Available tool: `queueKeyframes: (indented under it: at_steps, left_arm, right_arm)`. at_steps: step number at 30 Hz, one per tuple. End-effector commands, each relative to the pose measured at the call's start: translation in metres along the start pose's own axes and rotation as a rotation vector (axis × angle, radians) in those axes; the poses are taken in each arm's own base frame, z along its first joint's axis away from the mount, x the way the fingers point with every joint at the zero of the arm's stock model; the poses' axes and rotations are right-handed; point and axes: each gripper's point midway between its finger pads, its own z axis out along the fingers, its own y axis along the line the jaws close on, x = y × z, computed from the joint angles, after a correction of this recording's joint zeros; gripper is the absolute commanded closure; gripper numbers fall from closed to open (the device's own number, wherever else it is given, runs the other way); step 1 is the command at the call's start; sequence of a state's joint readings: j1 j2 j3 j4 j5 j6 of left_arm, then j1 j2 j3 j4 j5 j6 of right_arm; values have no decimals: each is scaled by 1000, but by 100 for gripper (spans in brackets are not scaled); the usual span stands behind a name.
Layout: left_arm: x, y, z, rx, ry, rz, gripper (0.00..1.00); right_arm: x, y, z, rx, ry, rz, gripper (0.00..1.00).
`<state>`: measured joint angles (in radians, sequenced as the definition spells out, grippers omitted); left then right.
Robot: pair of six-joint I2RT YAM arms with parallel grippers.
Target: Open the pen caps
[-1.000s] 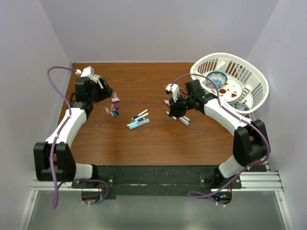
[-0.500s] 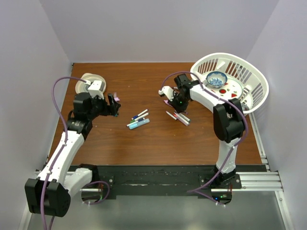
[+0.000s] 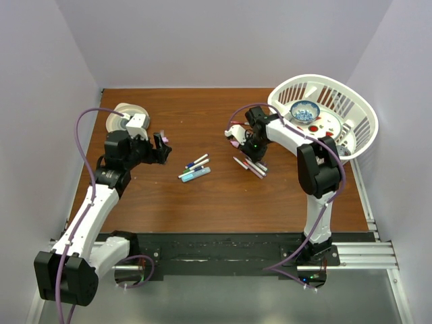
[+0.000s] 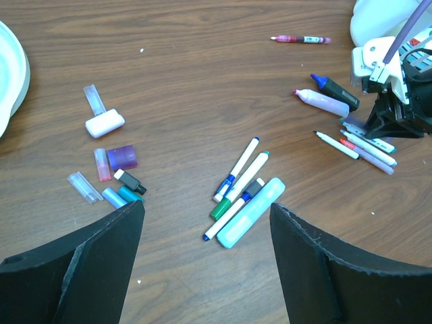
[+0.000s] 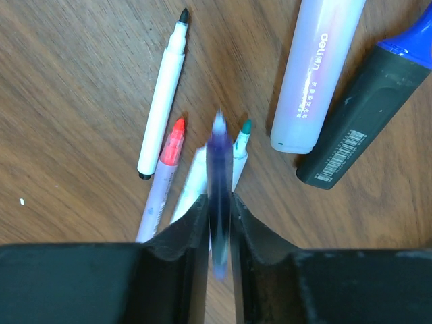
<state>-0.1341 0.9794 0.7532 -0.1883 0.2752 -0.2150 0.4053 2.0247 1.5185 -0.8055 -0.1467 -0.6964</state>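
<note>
My right gripper point(image 5: 218, 200) is shut on a slim dark purple pen point(image 5: 218, 158), held just above several uncapped pens point(image 5: 162, 108) lying on the table. A lilac highlighter point(image 5: 317, 74) and a black highlighter point(image 5: 364, 115) lie beside them. In the top view this gripper point(image 3: 237, 138) is right of centre. My left gripper point(image 4: 206, 223) is open and empty, above the table, near loose pen caps point(image 4: 123, 156) at its left. Several capped pens point(image 4: 241, 169) and a teal highlighter point(image 4: 251, 212) lie between its fingers' line of sight. It shows in the top view point(image 3: 160, 144) too.
A white laundry basket point(image 3: 358, 115) with a bowl and plate stands at the back right. A white dish point(image 3: 121, 115) sits at the back left. A thin pink pen point(image 4: 302, 39) lies apart, farther back. The table point(image 3: 202, 108) is brown wood.
The left gripper has swung back and a little right, over the caps, uncovering the white dish. The right arm has come down to just above the right-hand pens, holding the purple pen.
</note>
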Motion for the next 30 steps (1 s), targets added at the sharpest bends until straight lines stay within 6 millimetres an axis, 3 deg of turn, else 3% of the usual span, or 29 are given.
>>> queueKeyframes:
  at_steps: [1, 12, 21, 30]
  left_arm:
    - [-11, -7, -2, 30, -44, 36, 20]
    - [-9, -7, 0, 32, -36, 33, 19]
    - [-7, -8, 0, 44, -31, 31, 18]
    - [6, -24, 8, 153, 20, 26, 14]
  right_arm:
    - [-1, -2, -6, 14, -5, 11, 76]
    - [-4, -1, -15, 11, -36, 36, 74]
    - [-13, 3, -42, 25, -107, 50, 71]
    - [-28, 32, -71, -57, -247, 61, 66]
